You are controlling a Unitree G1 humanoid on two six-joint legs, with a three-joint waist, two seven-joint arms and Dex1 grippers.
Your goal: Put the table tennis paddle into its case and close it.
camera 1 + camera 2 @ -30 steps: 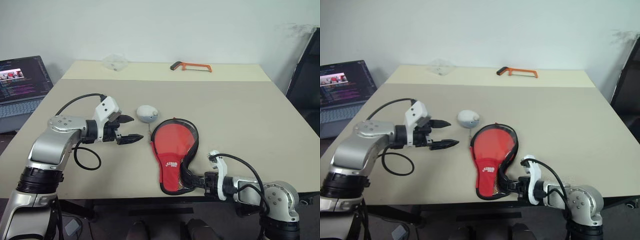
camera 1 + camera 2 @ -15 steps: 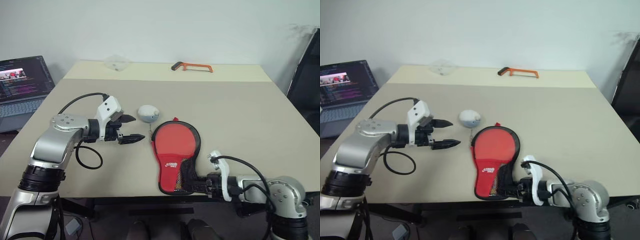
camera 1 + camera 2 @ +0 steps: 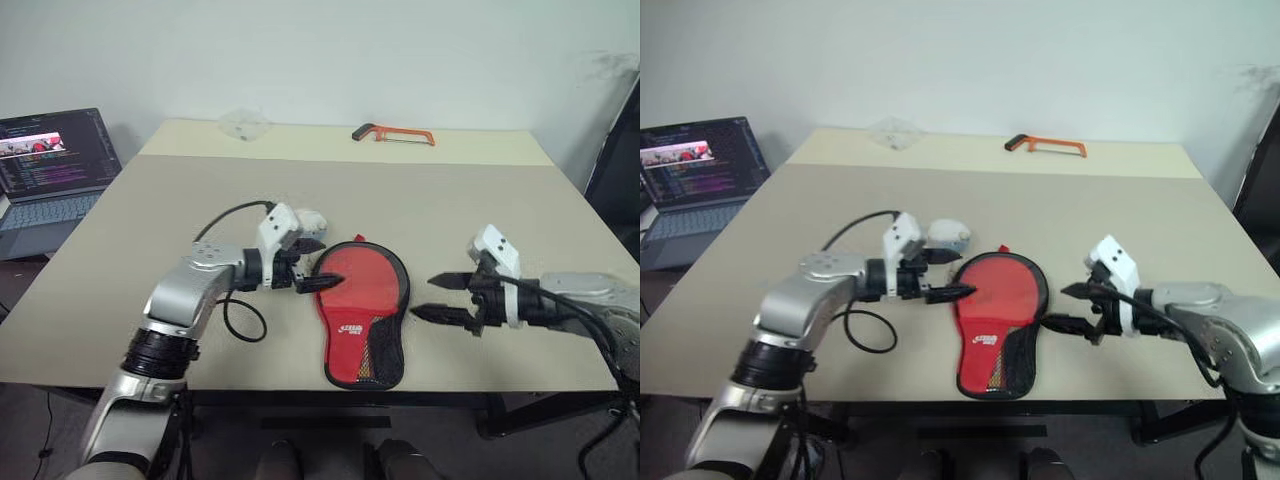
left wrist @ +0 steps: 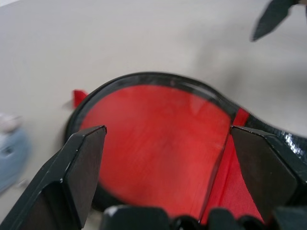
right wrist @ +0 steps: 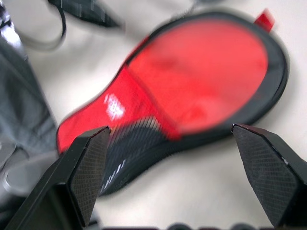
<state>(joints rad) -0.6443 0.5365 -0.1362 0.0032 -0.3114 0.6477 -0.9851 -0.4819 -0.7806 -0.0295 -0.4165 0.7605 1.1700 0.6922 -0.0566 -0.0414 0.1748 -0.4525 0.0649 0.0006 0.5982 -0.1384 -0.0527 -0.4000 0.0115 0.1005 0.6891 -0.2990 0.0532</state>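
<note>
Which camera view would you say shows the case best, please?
The right eye view: the whole case lies flat on the table, lettering and mesh pocket visible. The left eye view matches it; both wrist views crop it close, blurred, between open jaws.

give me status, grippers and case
Left gripper open at the case's round end. Right gripper open, off the case. Case flat on the table, zip unclear. Pouch behind left gripper.

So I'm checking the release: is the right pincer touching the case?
Apart. In the left eye view the right pincer, open, hangs to the right of the case, with bare table between its fingertips and the case's black edge.
</note>
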